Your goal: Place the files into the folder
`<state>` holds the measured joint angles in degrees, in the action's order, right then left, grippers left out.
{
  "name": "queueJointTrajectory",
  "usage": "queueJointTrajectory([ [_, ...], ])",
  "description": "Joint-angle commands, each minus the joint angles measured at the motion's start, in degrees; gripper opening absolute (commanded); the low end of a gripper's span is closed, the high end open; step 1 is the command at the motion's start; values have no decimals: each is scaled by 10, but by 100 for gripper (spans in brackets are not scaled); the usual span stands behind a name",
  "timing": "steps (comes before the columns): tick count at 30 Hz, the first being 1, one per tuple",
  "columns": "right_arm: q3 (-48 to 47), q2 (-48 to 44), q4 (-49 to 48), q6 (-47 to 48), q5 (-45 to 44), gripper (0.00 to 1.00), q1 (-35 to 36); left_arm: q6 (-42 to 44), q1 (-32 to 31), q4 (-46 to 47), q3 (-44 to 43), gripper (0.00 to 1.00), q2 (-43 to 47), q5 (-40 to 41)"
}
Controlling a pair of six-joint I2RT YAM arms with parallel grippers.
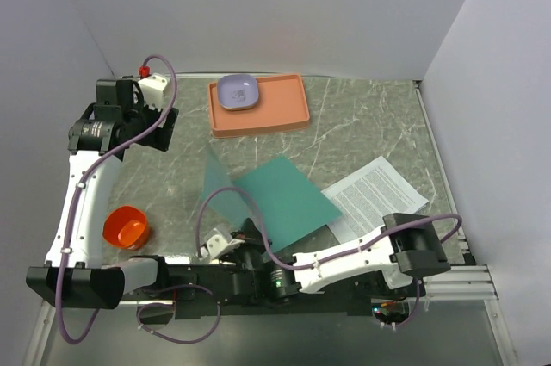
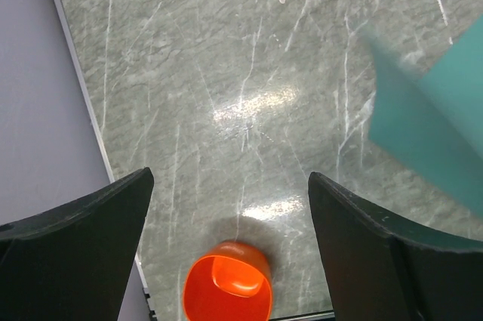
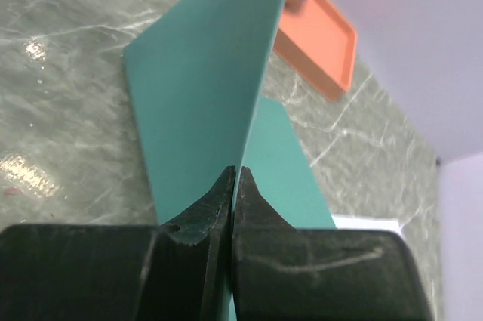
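Teal folder [image 1: 288, 198] mid-table [image 1: 370, 116], cover pinched upright in closed right jaws. Files [image 1: 379, 187] lie just right of it, seemingly touching, long axis diagonal. Left jaws open, empty, farther off.

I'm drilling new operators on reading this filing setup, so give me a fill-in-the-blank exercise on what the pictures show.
1. The right pincer is ____ on the raised cover of the flat teal-green card folder.
2. The left pincer stands ____ above the grey marbled table, holding nothing.
3. The white printed paper sheets lie outside the folder, on its ____ side.
4. The lavender bowl sits in the orange-pink rectangular tray, at its ____ end.
Missing words: shut; open; right; left.
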<state>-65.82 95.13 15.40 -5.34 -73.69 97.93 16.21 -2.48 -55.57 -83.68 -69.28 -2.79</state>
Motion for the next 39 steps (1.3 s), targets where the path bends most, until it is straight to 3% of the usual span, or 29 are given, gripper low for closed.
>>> queueJointTrajectory([
  [1, 89, -13, -452, 388, -15, 0, -18, -16, 1, -4, -15, 91, 17, -19],
  [4, 121, 4, -745, 710, -16, 0, -31, -12, 1, -6, -16, 91, 25, -15],
  [5, 122, 17, -956, 797, -14, 0, -34, -12, 1, -6, -17, 91, 25, -13],
  [6, 118, 50, -1045, 955, -12, 0, -36, -12, 1, -9, -19, 91, 25, -13],
  [7, 106, 63, -1094, 989, -13, 0, -38, -12, 1, -9, -20, 91, 24, -13],
  [22, 61, 170, -1092, 940, -38, 0, -19, -11, 1, -4, 1, 91, 43, -14],
  [23, 60, 175, -1092, 936, -43, 4, -20, -12, 1, -5, -1, 91, 42, -15],
  [24, 60, 179, -1093, 923, -48, 14, -22, -12, 1, -6, -2, 91, 41, -15],
  [25, 61, 182, -1092, 917, -53, 37, -26, -14, 1, -5, -2, 91, 41, -16],
  [27, 61, 183, -1093, 898, -71, 69, -31, -14, 0, -3, -2, 91, 40, -18],
  [28, 62, 183, -1093, 893, -75, 90, -33, -14, 1, -3, -2, 91, 39, -18],
  [30, 57, 183, -1093, 890, -87, 99, -33, -15, 1, -2, -3, 91, 37, -16],
  [39, 19, 217, -1093, 905, -128, 100, -38, -28, 1, -4, -20, 92, 27, -15],
])
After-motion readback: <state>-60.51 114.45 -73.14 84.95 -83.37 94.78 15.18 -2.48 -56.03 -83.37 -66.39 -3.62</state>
